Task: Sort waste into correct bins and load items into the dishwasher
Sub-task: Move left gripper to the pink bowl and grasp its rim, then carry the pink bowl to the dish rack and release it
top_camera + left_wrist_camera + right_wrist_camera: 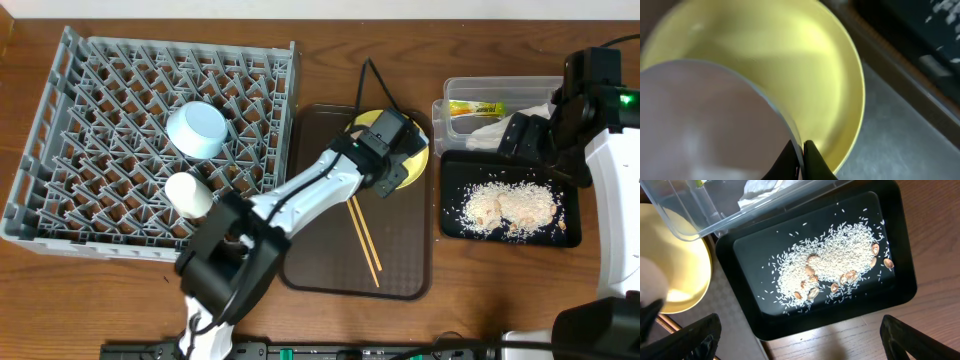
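- My left pincer [801, 161] is clenched on the rim of the white bowl [705, 125]. The bowl is held just above the yellow plate [810, 65], mid-counter and toward the far edge.
- The dish rack [40, 130] fills the far-left corner, well apart from this pincer and toward the left edge. By my reckoning, my left arm is the nearer one for that carry.
- The bowl is round, so it has no long axis. It appears mouth-up.
- My right pincer [800, 340] hangs released over the black tray [890, 210] by the right edge, grasping nothing.
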